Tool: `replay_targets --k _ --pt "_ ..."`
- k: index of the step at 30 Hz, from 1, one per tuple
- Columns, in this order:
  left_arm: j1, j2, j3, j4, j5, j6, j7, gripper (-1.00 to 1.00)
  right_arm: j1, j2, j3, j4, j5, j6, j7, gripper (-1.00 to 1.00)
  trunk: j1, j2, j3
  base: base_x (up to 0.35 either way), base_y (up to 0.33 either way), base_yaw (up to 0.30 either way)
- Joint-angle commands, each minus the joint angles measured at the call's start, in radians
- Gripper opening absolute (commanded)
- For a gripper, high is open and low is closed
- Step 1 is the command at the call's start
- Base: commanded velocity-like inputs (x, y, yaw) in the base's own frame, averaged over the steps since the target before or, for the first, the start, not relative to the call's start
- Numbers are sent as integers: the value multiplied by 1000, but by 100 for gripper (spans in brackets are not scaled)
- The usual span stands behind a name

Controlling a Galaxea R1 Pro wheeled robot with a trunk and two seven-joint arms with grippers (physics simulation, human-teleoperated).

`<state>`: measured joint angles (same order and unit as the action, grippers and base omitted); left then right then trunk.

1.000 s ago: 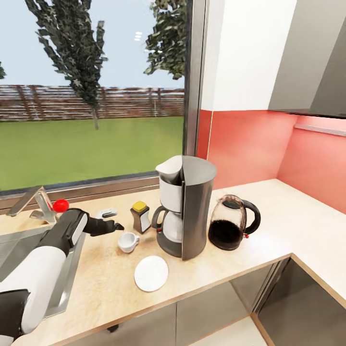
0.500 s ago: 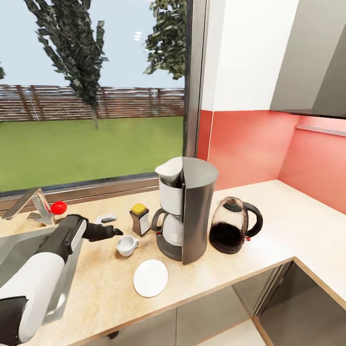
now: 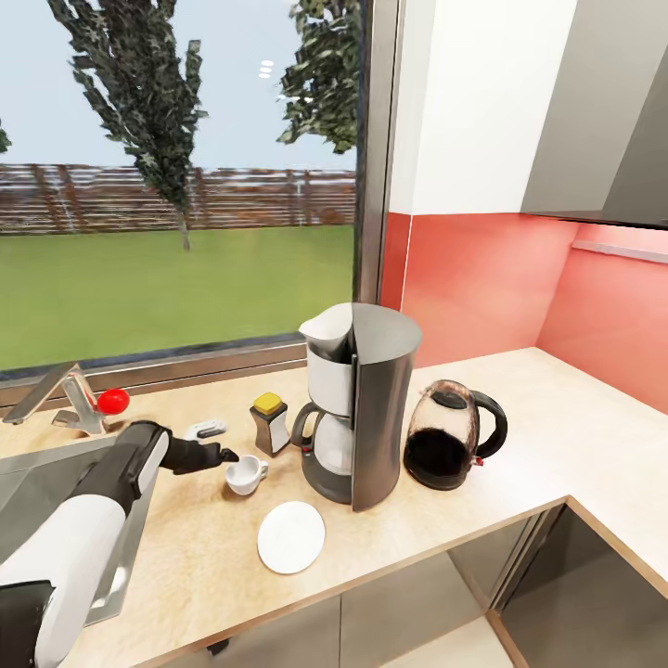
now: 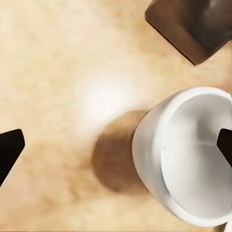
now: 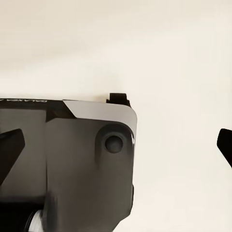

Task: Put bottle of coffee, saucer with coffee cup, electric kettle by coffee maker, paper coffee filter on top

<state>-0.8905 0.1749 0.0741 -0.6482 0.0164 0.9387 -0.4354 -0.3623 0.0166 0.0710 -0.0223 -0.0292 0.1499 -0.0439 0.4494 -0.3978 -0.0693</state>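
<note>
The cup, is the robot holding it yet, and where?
Not yet. The left gripper is open, one fingertip over the coffee cup and the other outside it.

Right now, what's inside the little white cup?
The coffee cup looks empty: its white inside wall is bare in the left wrist view. One black finger of the left gripper covers a bit of the inside.

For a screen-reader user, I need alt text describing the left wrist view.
A small plain white cup stands upright on light beige wood-look worktop, seen from above, casting a dark shadow beside it. The open left gripper has one black fingertip clear of the cup and the other over its rim. A dark jar's corner sits nearby.
</note>
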Motion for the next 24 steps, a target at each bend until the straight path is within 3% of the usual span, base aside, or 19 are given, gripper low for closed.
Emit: replay_targets --k 1,12,17,24 --pt "1 0 3 -1 2 6 -2 100 0 0 7 -2 -3 6 -4 100 1 -2 -2 0 0 0" --pt "10 -1 3 -1 2 5 -3 100 0 0 7 -2 -3 5 -4 100 1 -2 -2 0 0 0" --pt "17 -2 3 13 3 -57 -2 100 0 0 7 -1 -3 5 -4 100 1 -2 -2 0 0 0" --pt "18 -2 4 34 4 -67 -2 100 4 0 7 -2 -3 5 -4 100 1 -2 -2 0 0 0"
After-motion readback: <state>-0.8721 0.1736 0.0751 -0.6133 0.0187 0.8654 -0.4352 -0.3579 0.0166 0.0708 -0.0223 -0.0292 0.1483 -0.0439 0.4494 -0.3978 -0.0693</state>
